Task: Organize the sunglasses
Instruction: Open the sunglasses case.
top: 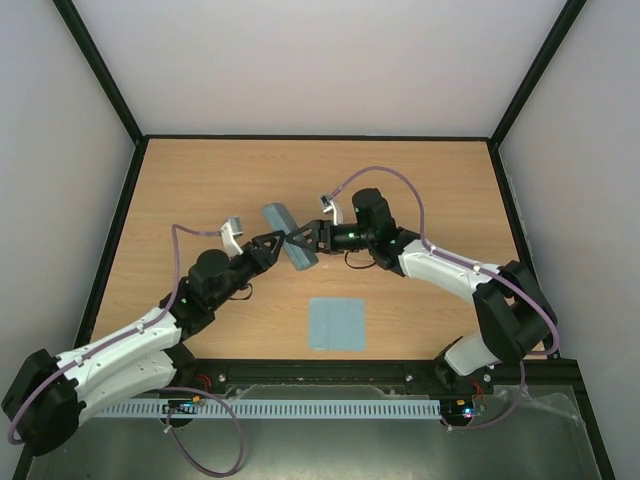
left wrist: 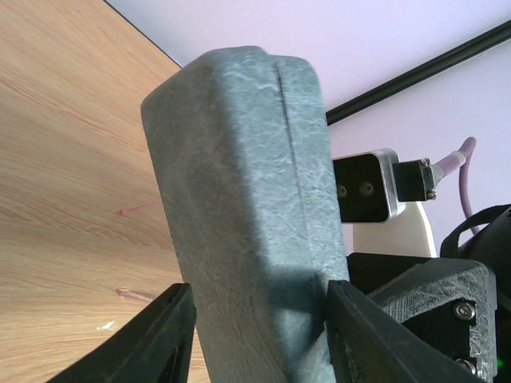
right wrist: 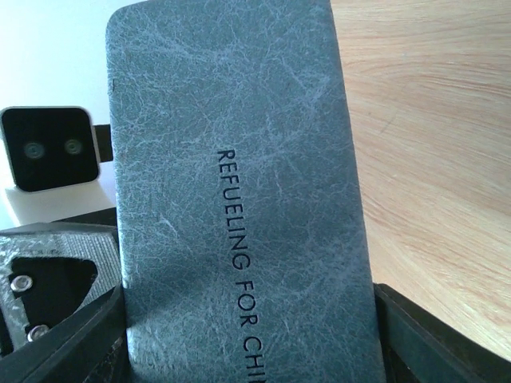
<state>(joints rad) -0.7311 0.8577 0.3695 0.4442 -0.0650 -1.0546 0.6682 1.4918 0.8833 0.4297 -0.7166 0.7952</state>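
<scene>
Left pincer: clamped across the grey-blue case. Right pincer: clamped on the same case from the opposite side. Case lid closed, held between both over the middle of the table. Cloth: flat, by the near edge, well apart. Sunglasses: hidden from my views; I cannot tell where.

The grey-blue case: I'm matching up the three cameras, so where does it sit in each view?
Top external: case near the middle, slanted.
Left wrist: case fills the middle, seen edge-on.
Right wrist: case fills the middle, lettered face showing.
Shared landmark: the wooden table.
</scene>
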